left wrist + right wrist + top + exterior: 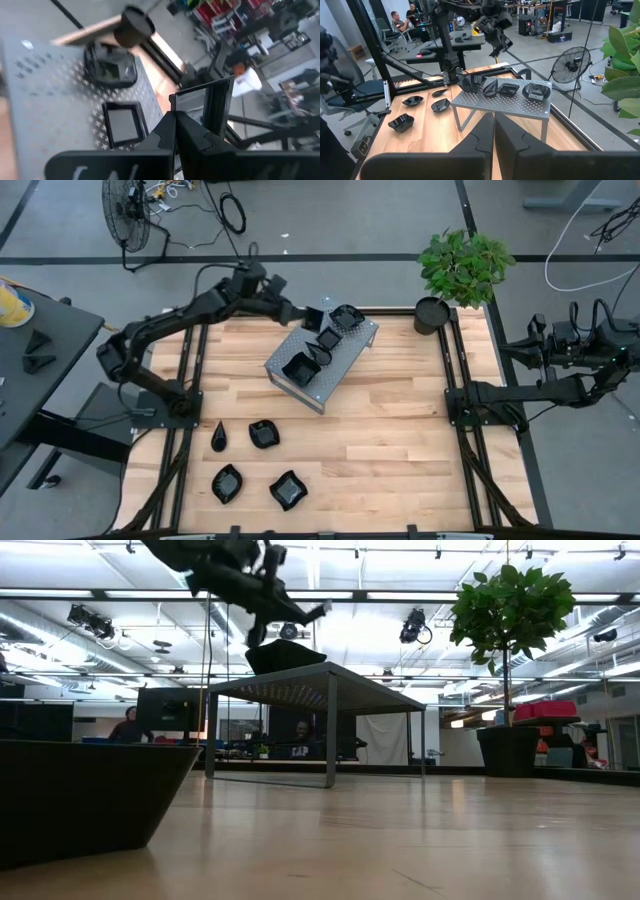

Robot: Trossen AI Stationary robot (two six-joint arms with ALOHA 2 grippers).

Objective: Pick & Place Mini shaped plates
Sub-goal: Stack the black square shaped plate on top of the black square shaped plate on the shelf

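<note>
A grey perforated metal rack (340,375) stands at the table's far middle with several mini shaped plates on it, among them a wavy-rimmed one (345,318) and a square one (300,367). My left gripper (306,314) hangs above the rack's far left end, shut on a small glossy square plate (202,102). More black plates lie on the wood at the near left, such as a teardrop (219,437) and a wavy one (288,490). My right gripper (493,134) waits shut beyond the table's right edge. My left gripper pinches the square plate by its rim (186,111) between the two fingertips. The fingers come from the table's left, slanting slightly down. The plate stands on edge beyond the fingers, lifted clear above the rack.
A round black pot (432,315) with a green plant stands at the far right corner. Black frame rails (452,360) run along the table's left and right sides. Bare wood lies between the rack and the right rail. In the low view one plate (80,800) stands close at the left.
</note>
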